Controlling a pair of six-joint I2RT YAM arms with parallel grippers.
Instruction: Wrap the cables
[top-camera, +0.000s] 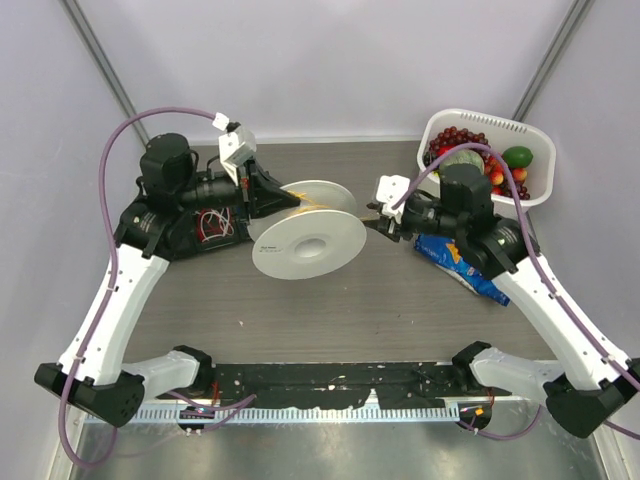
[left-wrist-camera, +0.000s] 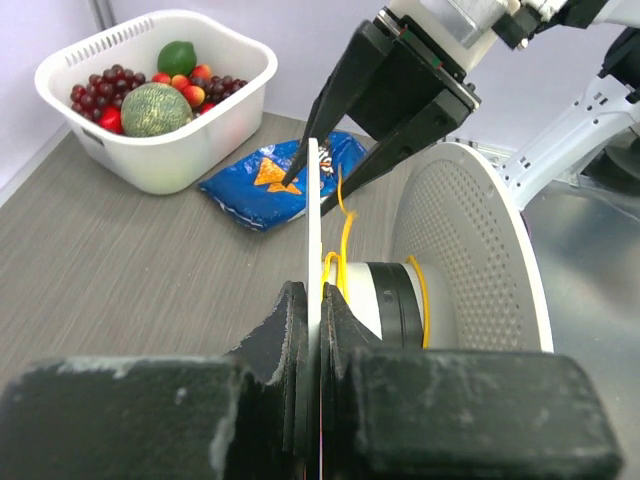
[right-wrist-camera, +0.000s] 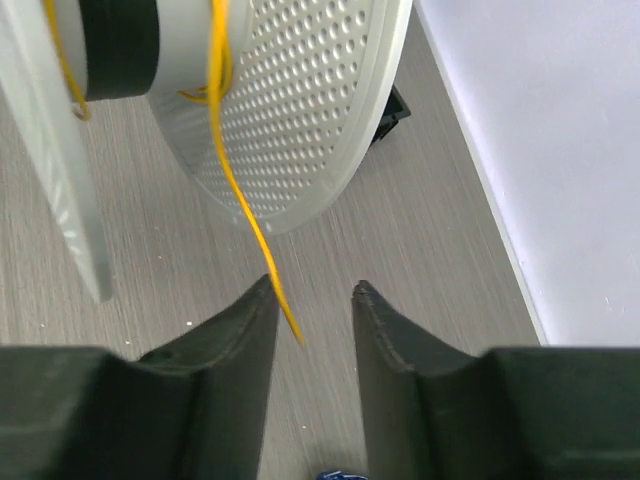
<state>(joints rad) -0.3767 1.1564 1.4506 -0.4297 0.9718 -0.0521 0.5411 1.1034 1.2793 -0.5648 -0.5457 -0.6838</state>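
Observation:
A white plastic spool (top-camera: 310, 240) is held up above the table's middle. My left gripper (left-wrist-camera: 315, 300) is shut on the spool's thin far flange; in the top view it sits at the spool's left (top-camera: 283, 200). The yellow-orange cable (left-wrist-camera: 345, 235) is wound in a few loose turns round the hub. Its free end (right-wrist-camera: 285, 310) hangs down from the spool (right-wrist-camera: 300, 110) between the fingers of my right gripper (right-wrist-camera: 312, 290), close to the left finger. That gripper is open, at the spool's right side (top-camera: 372, 218), and also shows in the left wrist view (left-wrist-camera: 320, 175).
A white basket (top-camera: 540, 150) of fruit stands at the back right, with a blue chip bag (top-camera: 470, 270) in front of it, under my right arm. Red-and-white wire coils (top-camera: 215, 225) lie by my left arm. A black strip (top-camera: 330, 385) runs along the near edge.

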